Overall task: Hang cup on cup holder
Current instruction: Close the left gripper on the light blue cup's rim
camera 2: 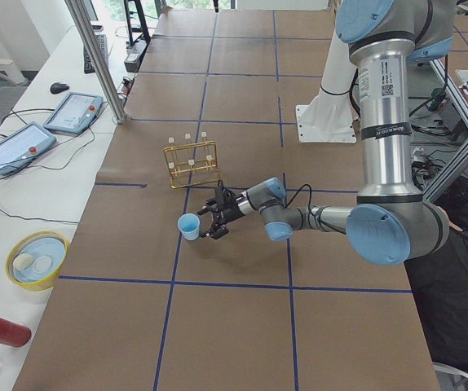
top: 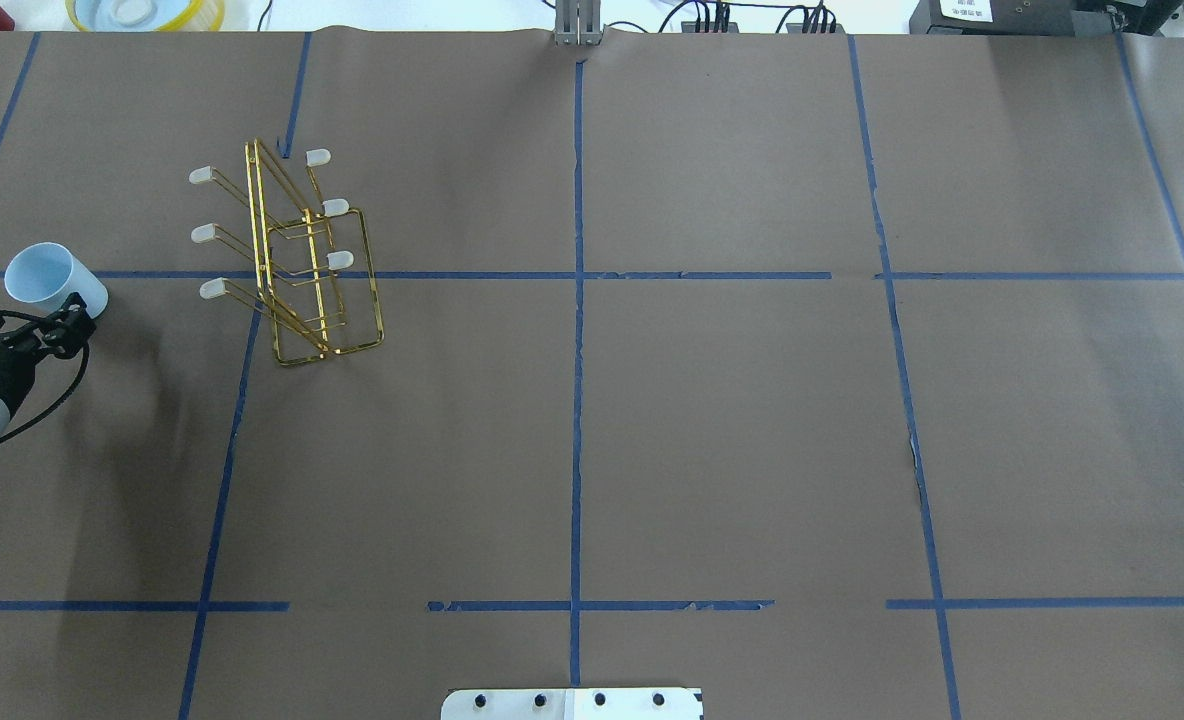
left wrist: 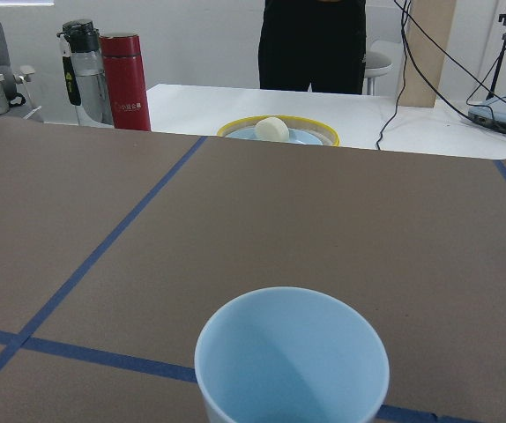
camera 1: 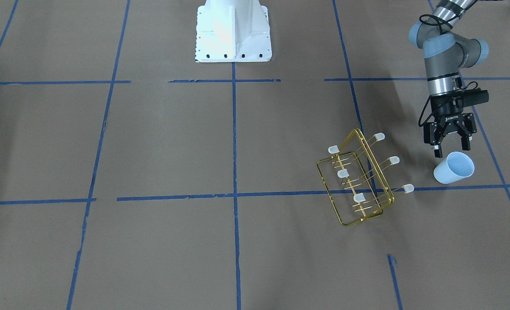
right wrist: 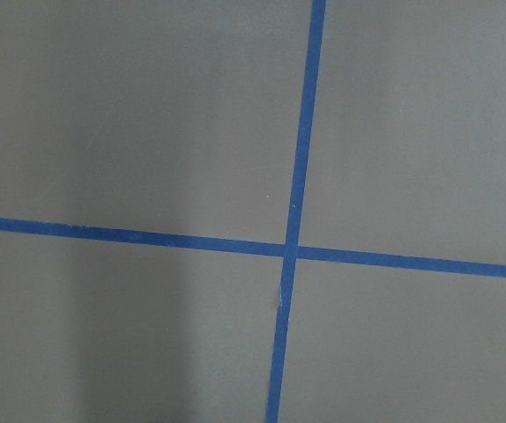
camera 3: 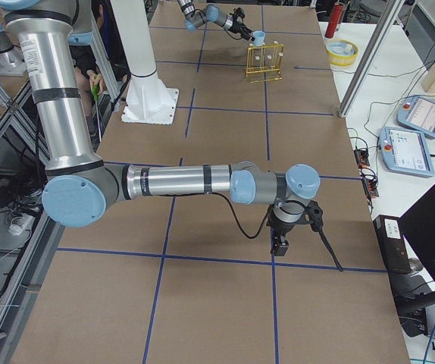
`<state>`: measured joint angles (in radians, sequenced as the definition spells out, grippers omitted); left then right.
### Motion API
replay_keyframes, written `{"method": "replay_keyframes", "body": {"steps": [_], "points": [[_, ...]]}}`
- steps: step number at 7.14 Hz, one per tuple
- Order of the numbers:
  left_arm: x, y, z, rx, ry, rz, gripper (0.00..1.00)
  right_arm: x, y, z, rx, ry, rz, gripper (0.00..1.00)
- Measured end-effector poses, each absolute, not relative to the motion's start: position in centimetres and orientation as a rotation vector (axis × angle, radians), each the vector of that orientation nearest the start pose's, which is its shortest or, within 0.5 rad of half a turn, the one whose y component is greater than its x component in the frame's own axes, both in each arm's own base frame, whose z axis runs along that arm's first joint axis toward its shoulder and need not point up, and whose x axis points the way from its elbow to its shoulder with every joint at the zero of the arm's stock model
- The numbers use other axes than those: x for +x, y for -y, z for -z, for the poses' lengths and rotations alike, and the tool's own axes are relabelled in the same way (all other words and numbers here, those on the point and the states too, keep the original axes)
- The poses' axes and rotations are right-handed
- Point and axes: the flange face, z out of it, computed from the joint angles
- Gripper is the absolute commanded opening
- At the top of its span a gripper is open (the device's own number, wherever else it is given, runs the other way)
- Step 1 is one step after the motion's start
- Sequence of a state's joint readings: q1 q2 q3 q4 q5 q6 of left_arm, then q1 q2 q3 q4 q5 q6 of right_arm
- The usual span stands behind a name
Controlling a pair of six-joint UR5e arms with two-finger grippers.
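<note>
The cup (camera 1: 452, 168) is a pale blue tumbler standing upright, mouth up, on the brown table near its left end. It also shows in the overhead view (top: 52, 281) and fills the bottom of the left wrist view (left wrist: 292, 357). My left gripper (camera 1: 452, 147) is open, level with the cup, its fingertips just short of the cup's sides. The cup holder (camera 1: 358, 181), a gold wire rack with capped prongs, stands apart from the cup (top: 302, 270). My right gripper (camera 3: 279, 244) shows only in the exterior right view, low over the table; I cannot tell whether it is open or shut.
A yellow bowl (left wrist: 278, 132) and a red bottle (left wrist: 125, 81) sit on the white bench beyond the table's left end, where a person (left wrist: 315, 40) stands. The robot's white base (camera 1: 233, 30) is at the table's near middle. Blue tape lines cross the brown paper.
</note>
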<state>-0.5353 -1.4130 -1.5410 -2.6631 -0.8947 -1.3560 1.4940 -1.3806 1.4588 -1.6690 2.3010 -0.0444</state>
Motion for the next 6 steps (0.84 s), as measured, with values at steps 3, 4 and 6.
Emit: {"method": "replay_keyframes", "body": {"steps": [3,4,6], "points": [[28.8,39.4,-63.3,0.927,-0.566,0.573,1.0,2.3,57.3,-62.5,-0.031,0.73,0.109,1.0],[29.1,39.7,-63.0,0.93,-0.571,0.57,1.0,2.3,57.3,-62.5,-0.031,0.73,0.109,1.0],[29.1,40.6,-62.7,0.93,-0.58,0.583,1.0,2.3,57.3,-62.5,-0.031,0.73,0.108,1.0]]}}
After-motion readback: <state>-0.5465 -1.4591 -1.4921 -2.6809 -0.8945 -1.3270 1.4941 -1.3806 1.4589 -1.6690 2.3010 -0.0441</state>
